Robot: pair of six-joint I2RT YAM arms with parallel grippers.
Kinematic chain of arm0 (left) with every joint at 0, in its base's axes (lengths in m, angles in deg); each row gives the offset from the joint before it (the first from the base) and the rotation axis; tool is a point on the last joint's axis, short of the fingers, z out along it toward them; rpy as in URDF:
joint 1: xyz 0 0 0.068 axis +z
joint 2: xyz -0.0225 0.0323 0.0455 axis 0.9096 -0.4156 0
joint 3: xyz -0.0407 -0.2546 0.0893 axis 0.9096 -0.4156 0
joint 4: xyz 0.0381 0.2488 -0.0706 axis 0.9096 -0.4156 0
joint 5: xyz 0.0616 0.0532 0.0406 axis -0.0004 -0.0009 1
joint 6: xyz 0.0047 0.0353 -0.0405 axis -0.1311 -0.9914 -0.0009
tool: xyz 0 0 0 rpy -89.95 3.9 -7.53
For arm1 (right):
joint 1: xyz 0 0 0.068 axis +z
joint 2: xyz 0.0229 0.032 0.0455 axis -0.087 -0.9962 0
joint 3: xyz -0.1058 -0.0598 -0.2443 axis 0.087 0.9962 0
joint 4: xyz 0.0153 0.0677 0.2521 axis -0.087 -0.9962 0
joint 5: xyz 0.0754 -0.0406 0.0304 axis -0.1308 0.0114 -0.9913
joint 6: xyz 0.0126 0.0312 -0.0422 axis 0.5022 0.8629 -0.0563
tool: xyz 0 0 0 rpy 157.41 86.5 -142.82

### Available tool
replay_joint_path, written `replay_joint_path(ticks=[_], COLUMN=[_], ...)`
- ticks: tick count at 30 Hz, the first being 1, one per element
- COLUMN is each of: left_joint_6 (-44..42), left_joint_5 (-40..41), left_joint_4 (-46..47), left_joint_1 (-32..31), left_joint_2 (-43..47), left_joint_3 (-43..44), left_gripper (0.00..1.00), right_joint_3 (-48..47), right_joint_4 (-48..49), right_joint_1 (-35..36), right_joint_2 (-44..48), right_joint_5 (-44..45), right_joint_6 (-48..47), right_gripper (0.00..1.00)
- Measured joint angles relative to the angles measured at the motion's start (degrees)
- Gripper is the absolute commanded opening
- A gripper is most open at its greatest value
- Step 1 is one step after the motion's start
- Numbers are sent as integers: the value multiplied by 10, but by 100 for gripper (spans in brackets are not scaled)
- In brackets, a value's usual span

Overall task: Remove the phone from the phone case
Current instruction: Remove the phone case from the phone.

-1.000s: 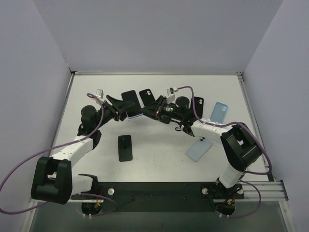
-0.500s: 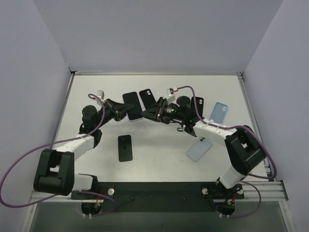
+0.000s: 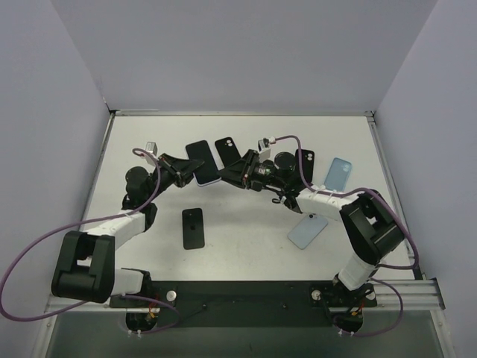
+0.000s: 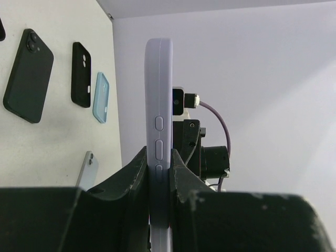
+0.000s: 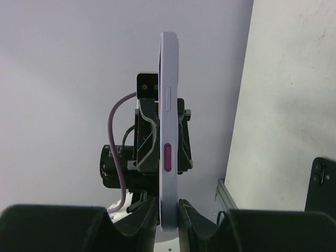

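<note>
Case (image 4: 158, 105), phone inside unseen edge-on, was held mid-air over the table (image 3: 246, 224) betw. both arms. L gripper (image 4: 158, 167) pinched one long side, R gripper (image 5: 168, 206) the other; short axis ran gripper-to-gripper, neither arm nearer. Next prob. a peel at the rim.

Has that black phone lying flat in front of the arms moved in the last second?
No. The black phone lies where it did, at the same gap from the black rail at the table's near edge.
</note>
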Motion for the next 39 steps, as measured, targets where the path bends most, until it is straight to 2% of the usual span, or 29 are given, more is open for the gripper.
replay_joint_path(ticks=[4,5,6,11,17,24,39], left_joint_6=[1,1,1,16,57,97,106], left_joint_5=[11,13,16,38,75,124,212], left_joint_4=[3,3,5,34,127,151,169], left_joint_1=[0,0,0,0,1,-1,0], left_joint_2=[9,12,15,23,2,-25,-4], left_joint_3=[-4,-5,-7,-24,-63,-68,-21], left_gripper=[0,0,0,0,0,0,0], right_joint_3=[2,3,3,3,-5,-30,-123], right_joint_4=[26,30,35,77,129,139,153], right_joint_1=[0,0,0,0,2,3,26], right_joint_2=[-6,-6,-7,-26,-67,-101,-130], right_joint_5=[0,0,0,0,7,35,125], right_joint_6=[19,23,26,54,152,249,299], right_gripper=[17,5,0,0,0,0,0])
